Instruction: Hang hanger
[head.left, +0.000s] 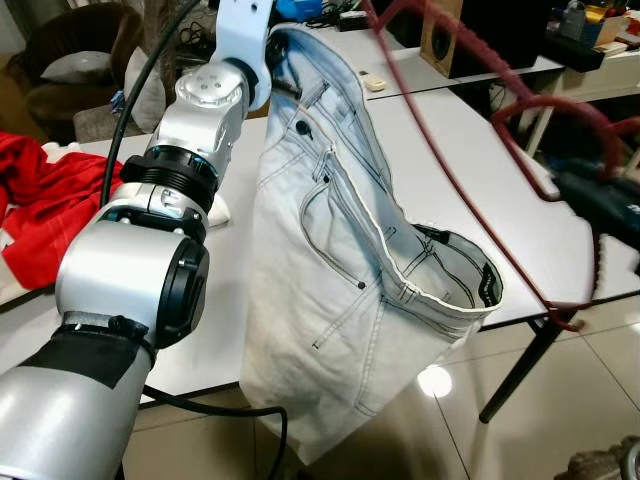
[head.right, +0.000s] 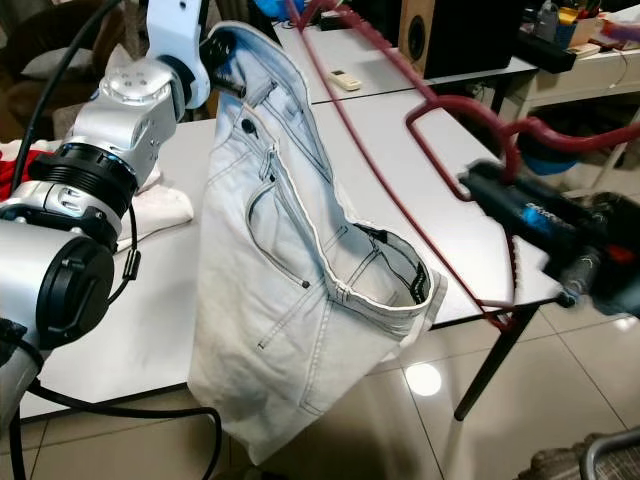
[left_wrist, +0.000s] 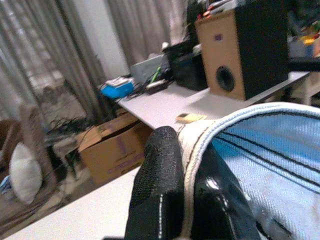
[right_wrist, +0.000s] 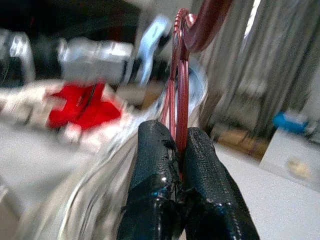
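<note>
jeans (head.left: 340, 270): pale blue denim, held up by one end of the waistband and hanging down in front of the counter edge, waist opening sagging open toward the right, hem low near the floor.
left gripper (left_wrist: 186, 200): raised high above the counter, its fingers (left_wrist: 155, 190) pressed together on the white-edged waistband of the jeans.
hanger (head.right: 440, 180): dark red, thin wire, held up in the air to the right of the jeans; one long bar slants across above the counter and past the waist opening, the hook curving over at the top.
right gripper (right_wrist: 180, 165): at the right side, blurred in the head views; its two fingers pinch the red wire of the hanger between them.
counter (head.left: 470, 170): white top on black legs, standing behind and under the hanging jeans.
red cloth (head.left: 45, 200): bunched on the far left of the counter.
speaker (left_wrist: 245, 47): black box with wooden front, on a farther counter behind.
floor (head.left: 560, 400): glossy pale tiles with a spot of reflected light.
</note>
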